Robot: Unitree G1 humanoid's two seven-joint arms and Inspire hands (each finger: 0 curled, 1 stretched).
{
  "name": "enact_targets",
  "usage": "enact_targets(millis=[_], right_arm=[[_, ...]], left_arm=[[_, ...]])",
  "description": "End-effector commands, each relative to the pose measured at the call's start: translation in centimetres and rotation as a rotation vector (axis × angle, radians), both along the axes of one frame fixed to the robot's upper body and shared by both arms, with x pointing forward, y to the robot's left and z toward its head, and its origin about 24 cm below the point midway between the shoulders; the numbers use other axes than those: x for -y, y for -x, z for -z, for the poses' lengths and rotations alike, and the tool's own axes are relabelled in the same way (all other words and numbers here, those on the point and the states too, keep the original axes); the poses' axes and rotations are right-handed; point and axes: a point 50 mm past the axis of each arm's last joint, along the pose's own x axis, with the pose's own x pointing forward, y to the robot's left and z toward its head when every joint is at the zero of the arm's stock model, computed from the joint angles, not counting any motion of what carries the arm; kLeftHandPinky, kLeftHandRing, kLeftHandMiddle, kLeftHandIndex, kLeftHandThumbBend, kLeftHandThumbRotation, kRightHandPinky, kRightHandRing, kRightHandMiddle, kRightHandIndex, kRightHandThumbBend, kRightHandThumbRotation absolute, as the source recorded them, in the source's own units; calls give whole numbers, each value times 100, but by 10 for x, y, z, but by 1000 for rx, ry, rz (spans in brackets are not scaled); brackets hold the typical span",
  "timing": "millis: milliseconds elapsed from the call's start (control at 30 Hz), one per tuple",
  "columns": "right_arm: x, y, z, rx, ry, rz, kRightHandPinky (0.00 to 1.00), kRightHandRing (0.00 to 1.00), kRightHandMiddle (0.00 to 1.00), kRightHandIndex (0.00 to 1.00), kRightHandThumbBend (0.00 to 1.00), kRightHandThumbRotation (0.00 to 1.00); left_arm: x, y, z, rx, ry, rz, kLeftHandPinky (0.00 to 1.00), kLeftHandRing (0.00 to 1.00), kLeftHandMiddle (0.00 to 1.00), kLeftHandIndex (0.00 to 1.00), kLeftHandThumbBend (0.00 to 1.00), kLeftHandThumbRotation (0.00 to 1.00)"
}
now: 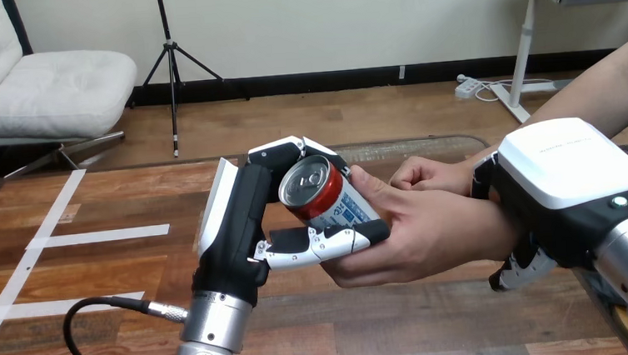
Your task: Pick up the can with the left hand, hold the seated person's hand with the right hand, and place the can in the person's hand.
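A red can with a silver top (319, 195) is held tilted above the table's middle. My left hand (237, 220) is shut on it, with fingers curled over its top and the thumb under it. The person's hand (431, 234) comes in from the right and cups the can's right side, thumb above and fingers below, so both hands are on the can. My right hand (568, 178) sits at that hand's wrist, its fingers curled round the wrist from above and below.
A second hand of the person (429, 174) rests curled just behind the cupping hand. The wooden table (112, 200) has white tape strips (98, 237) at the left. A black cable (94, 308) loops by my left forearm.
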Motion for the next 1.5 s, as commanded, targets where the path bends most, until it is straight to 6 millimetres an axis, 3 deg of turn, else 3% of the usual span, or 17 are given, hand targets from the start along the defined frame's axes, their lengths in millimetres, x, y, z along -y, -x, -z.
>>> enact_targets(millis=[0,1467], right_arm=[[6,-1,-8,64,-11,38,24,31,40,53,91,0],[6,-2,-6,55,-11,40,21,28,38,52,91,0]], left_arm=[[0,-7,-12,69,3,2,32,38,42,42,80,0],[2,-4,-8,47,-13,9,32,38,42,41,80,0]])
